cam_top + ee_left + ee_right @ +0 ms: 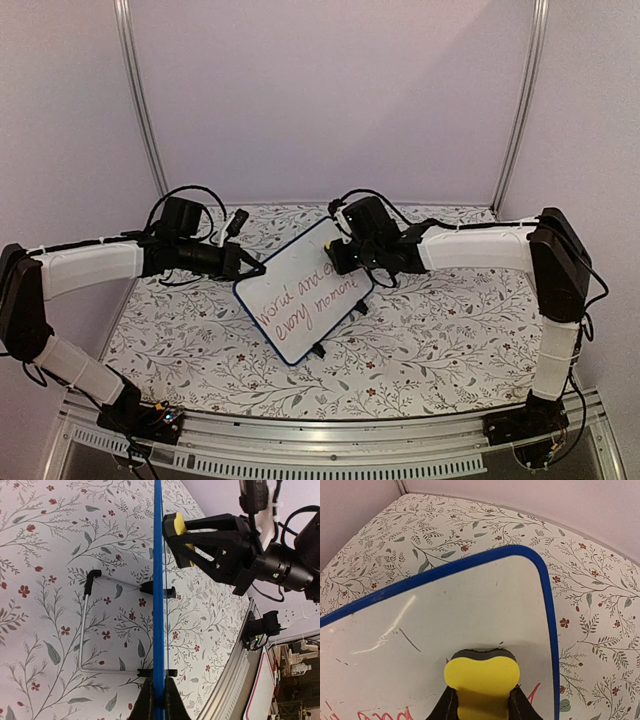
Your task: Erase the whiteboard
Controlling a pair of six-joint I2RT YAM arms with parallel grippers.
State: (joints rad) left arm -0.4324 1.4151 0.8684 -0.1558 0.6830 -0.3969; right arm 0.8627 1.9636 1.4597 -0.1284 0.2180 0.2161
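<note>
The whiteboard (300, 300) is tilted up above the table, blue-framed, with red handwriting (305, 305) across its lower half. My left gripper (252, 270) is shut on its left edge. In the left wrist view the blue frame (158, 570) runs edge-on between the fingers of that gripper (158, 690). My right gripper (345, 258) is shut on a yellow eraser (481, 675), whose dark felt side touches the board face (445, 615) near its upper right corner. The area above the eraser is wiped, with faint streaks. Red writing (380, 714) shows below. The eraser (176, 525) is also in the left wrist view.
A floral cloth (430, 330) covers the table. The board's wire stand (84, 625) with black feet hangs out behind it. An aluminium rail (320, 440) runs along the near edge. Plain walls and two corner posts (140, 100) close off the back and sides.
</note>
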